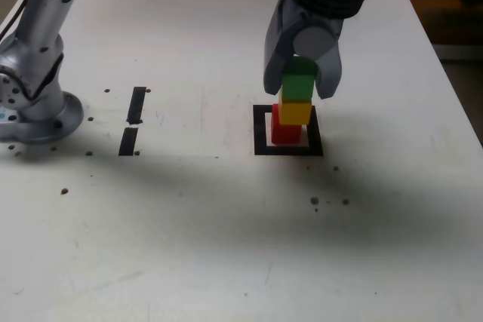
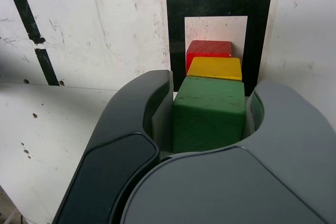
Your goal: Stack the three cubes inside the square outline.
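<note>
A robot arm's gripper [image 1: 302, 87] straddles a green cube [image 1: 299, 81] atop a yellow cube [image 1: 296, 111] and a red cube [image 1: 284, 130], the three stacked inside a black tape square outline [image 1: 261, 128] on a scuffed white table [image 1: 226, 246]. The jaws flank the green cube closely; whether they clench it or have let go cannot be told. Two short black tape strips [image 1: 133, 121] lie to the exterior view's left, near the arm's grey base [image 1: 34, 111]. Dark specks dot the tabletop; brown floor shows beyond its right edge.
</note>
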### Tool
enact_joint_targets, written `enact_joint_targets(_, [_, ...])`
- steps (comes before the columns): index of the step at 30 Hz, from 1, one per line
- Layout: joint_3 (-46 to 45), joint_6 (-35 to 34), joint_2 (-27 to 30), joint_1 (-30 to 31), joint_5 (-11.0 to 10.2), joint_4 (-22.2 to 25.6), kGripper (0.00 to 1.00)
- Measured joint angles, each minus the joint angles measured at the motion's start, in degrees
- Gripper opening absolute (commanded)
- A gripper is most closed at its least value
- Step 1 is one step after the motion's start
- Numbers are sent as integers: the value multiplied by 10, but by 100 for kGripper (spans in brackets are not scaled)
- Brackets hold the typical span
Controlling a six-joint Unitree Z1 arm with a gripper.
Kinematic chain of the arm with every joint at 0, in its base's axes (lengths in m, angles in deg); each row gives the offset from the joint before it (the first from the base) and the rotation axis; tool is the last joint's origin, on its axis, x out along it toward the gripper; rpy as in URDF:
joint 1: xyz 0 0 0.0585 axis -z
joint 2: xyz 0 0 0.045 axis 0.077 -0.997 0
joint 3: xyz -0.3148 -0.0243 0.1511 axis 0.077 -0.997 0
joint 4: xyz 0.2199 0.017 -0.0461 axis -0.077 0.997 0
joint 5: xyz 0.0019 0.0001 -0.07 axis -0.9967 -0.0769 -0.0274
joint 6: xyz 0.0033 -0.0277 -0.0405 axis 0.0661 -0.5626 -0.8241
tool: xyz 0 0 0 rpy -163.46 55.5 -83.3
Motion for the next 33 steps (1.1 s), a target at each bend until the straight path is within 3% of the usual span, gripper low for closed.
enact_joint_targets(5, [0,1,-1,0,3,0,87])
enact_joint_targets(9, [0,1,-1,0,6,0,98])
enact_joint_targets(18, [-16,-3,28,0,-3,1,100])
enact_joint_targets(24, [-98,-11,122,8,-45,1,100])
enact_joint_targets(33, [-236,21,264,0,-42,0,100])
